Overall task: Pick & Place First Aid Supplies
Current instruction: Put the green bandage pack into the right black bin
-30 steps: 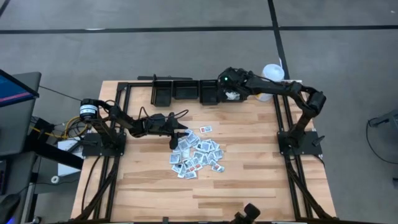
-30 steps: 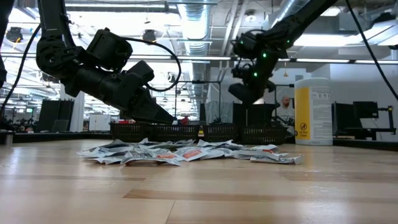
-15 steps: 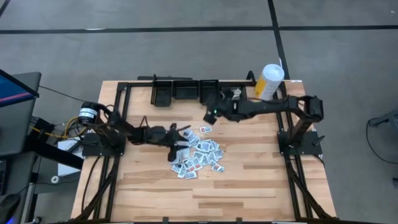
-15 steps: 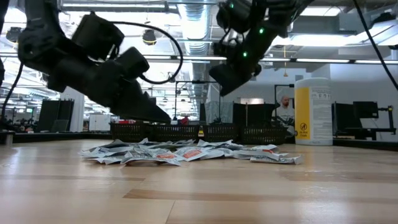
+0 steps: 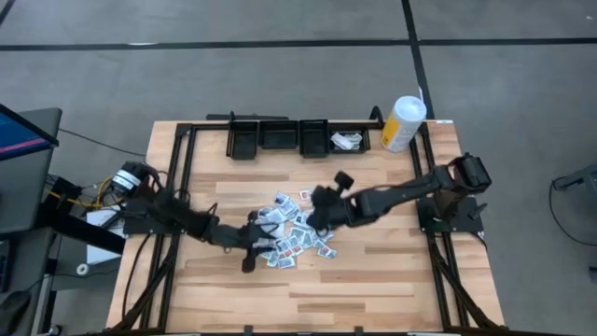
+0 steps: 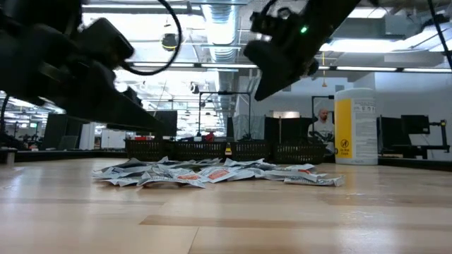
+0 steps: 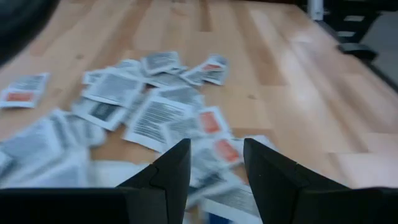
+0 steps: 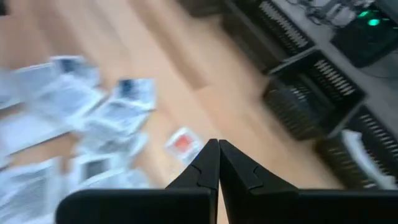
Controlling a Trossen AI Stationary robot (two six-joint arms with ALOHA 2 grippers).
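The first aid supplies (image 5: 300, 230) lie in a loose pile of small white packets on the wooden table, also in the low view (image 6: 212, 173) and both wrist views (image 7: 155, 112) (image 8: 106, 118). My left gripper (image 5: 269, 239) (image 7: 214, 168) hangs open just over the pile's near-left edge, with nothing between its fingers. My right gripper (image 5: 311, 217) (image 8: 218, 155) is shut and empty, slanting down above the pile's far side (image 6: 258, 92).
A row of black bins (image 5: 280, 138) lines the far edge; the rightmost bin (image 5: 346, 142) holds a few packets. A tall white-and-yellow canister (image 5: 402, 122) (image 6: 355, 125) stands at the far right. Bare wood (image 5: 308, 289) lies near the front edge.
My right gripper has swung from over the far bins toward the near edge and now hangs over the pile, still shut. My left gripper has swept toward the near edge along the pile's left side, still open. The packets have not moved.
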